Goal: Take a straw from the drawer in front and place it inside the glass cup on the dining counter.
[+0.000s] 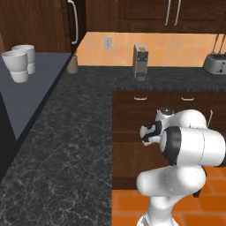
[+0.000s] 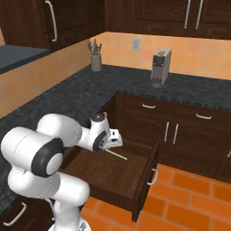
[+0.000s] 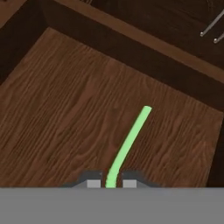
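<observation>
White cups (image 1: 20, 62): two, on the grey tabletop at far left.
Drawer (image 2: 135, 180): pulled open — the straw (image 3: 129, 144) is above its wood floor.
Gripper (image 3: 109, 183): jaws on either side of the straw's near end, though I cannot tell if they have closed on it.

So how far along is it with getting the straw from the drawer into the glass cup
Done: the drawer is pulled open, and the straw is off its wooden floor. In hand: the end effector is raised above the drawer floor, its fingertips on either side of the straw's near end, though I cannot tell if they have closed on it. Left: lifting the straw out, carrying it to the dining counter and dropping it into the glass cup.
</observation>
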